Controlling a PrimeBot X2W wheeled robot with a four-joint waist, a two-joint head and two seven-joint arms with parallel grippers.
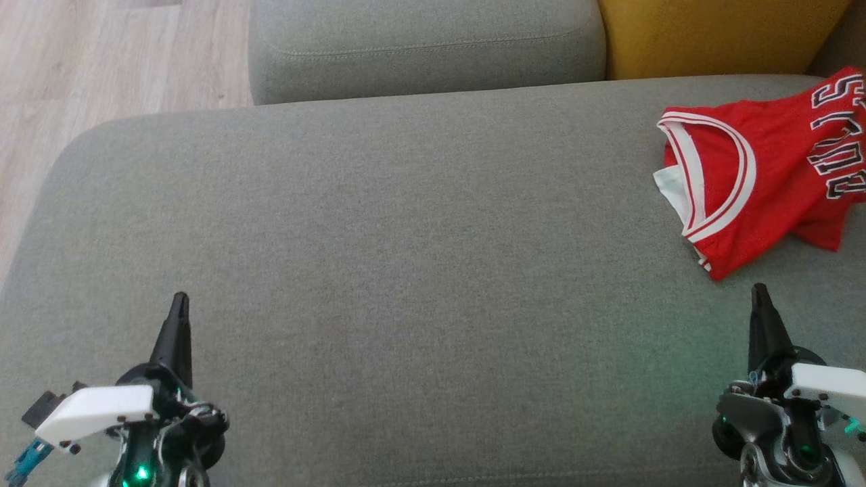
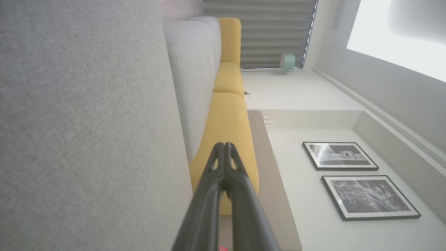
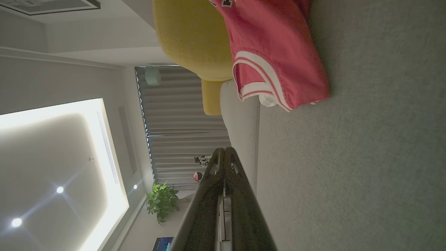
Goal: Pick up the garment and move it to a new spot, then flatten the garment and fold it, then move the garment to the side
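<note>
A red jersey (image 1: 764, 176) with white trim and dark lettering lies at the far right of the grey sofa seat (image 1: 406, 237). In the right wrist view the jersey (image 3: 275, 52) sits ahead of my fingers, a gap of bare cushion between. My right gripper (image 1: 759, 291) is shut at the lower right, just short of the jersey's near hem, with its fingertips pressed together (image 3: 224, 150). My left gripper (image 1: 180, 299) is shut at the lower left, far from the jersey, holding nothing (image 2: 224, 144).
A grey back cushion (image 1: 426, 47) and a yellow cushion (image 1: 717, 34) stand behind the seat. Wood floor (image 1: 81, 61) lies past the seat's left edge. The seat's wide middle is bare fabric.
</note>
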